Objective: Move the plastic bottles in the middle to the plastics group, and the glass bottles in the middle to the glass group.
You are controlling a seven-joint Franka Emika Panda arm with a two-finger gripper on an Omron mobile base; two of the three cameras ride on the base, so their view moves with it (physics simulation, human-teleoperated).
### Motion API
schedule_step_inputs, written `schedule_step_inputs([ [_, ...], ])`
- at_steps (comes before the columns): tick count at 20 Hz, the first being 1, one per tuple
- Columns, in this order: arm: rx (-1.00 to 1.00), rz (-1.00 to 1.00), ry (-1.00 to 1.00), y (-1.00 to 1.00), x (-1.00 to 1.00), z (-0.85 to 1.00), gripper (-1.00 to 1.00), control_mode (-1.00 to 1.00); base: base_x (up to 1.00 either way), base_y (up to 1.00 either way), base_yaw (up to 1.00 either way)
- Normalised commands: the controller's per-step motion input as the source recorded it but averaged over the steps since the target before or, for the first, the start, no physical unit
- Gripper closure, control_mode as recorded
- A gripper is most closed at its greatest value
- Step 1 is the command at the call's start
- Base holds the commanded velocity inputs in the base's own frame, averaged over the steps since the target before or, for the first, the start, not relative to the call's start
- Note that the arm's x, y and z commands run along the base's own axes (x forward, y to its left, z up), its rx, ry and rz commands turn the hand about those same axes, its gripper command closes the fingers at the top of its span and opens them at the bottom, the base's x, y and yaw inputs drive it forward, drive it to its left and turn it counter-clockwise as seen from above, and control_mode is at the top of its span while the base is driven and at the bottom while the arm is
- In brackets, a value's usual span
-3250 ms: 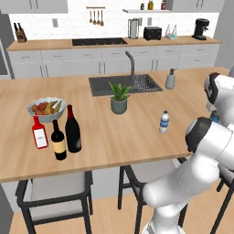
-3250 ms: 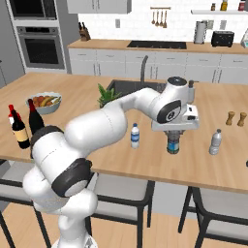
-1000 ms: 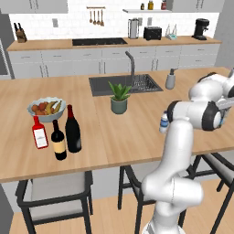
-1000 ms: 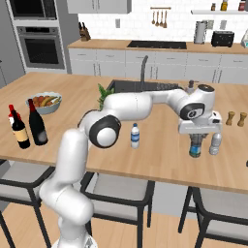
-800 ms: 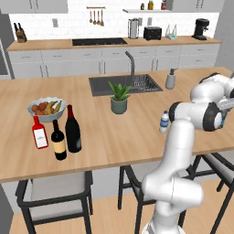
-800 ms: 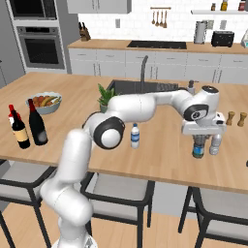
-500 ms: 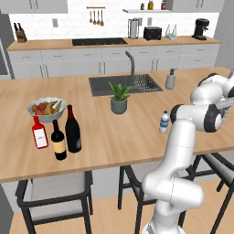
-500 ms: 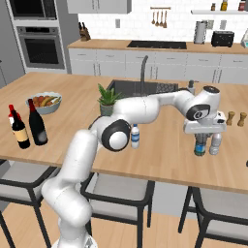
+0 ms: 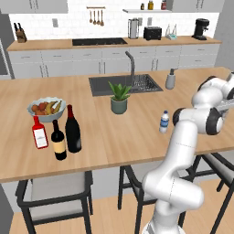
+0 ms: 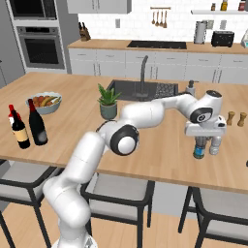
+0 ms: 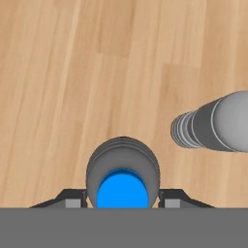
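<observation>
A: Two bottles at the counter's point(image 10: 160, 145) right end?

B: yep, the gripper point(image 10: 199, 143) is clamped on the blue-capped water bottle point(image 10: 199, 151), upright, just beside the pale grey plastic bottle point(image 10: 215, 144). The tall wine bottle point(image 9: 72, 129) stands by the red bottle point(image 9: 39, 134).

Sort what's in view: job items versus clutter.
Job: water bottle between the jaws, pale grey bottle, second water bottle, tall wine bottle, red bottle, short wine bottle.
Clutter: fruit bowl, potted plant, pepper mills, soap dispenser.
</observation>
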Motion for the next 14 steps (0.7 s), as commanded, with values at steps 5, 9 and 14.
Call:
schedule_step_inputs([
  [5,0.00,0.00,0.00,0.00,0.00,-0.60,1.00,-1.00,0.00,0.00,0.00],
  [9,0.00,0.00,0.00,0.00,0.00,-0.05,1.00,-1.00,0.00,0.00,0.00],
  [14,0.00,0.00,0.00,0.00,0.00,0.00,-1.00,-1.00,0.00,0.00,0.00],
])
